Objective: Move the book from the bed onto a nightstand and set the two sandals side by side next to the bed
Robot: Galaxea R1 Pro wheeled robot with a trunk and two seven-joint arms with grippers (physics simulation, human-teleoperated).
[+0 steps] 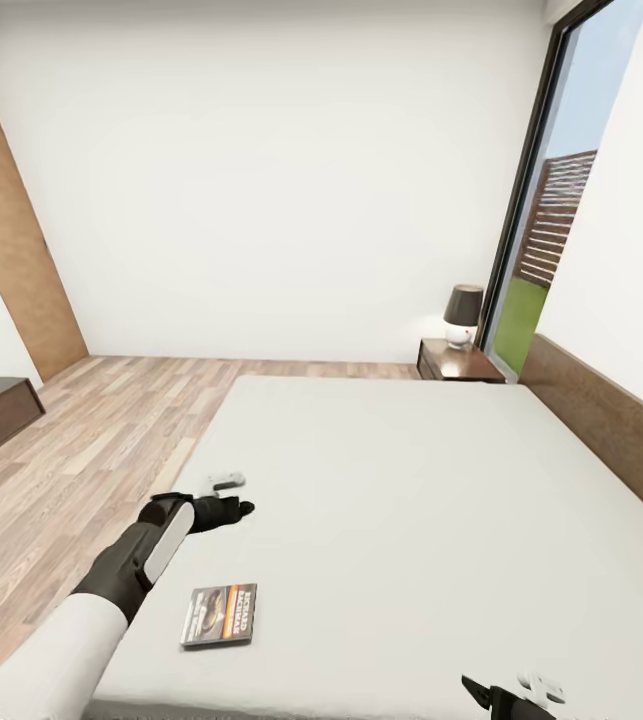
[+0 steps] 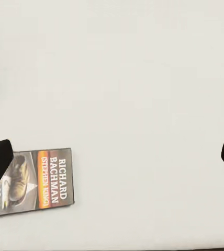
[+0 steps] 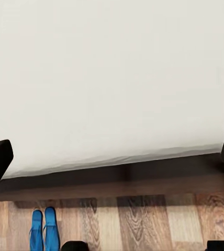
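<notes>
The right gripper (image 1: 521,692) is seen at the near edge of the bed (image 1: 411,480), with its fingers spread and nothing between them. In the right wrist view, the sandals (image 3: 43,229) are found side by side on the plank floor (image 3: 143,219), just beside the bed frame. The book (image 1: 219,613) lies flat, cover up, on the mattress near the foot edge. It is judged light, thin and fairly stiff, with a slick cover; a grip across one free edge is advised, since the soft mattress is expected to yield under a fingertip. The left gripper (image 1: 229,497) is held above the mattress just beyond the book, released and empty. The nightstand (image 1: 458,362), bearing a lamp (image 1: 462,314), stands at the far corner.
</notes>
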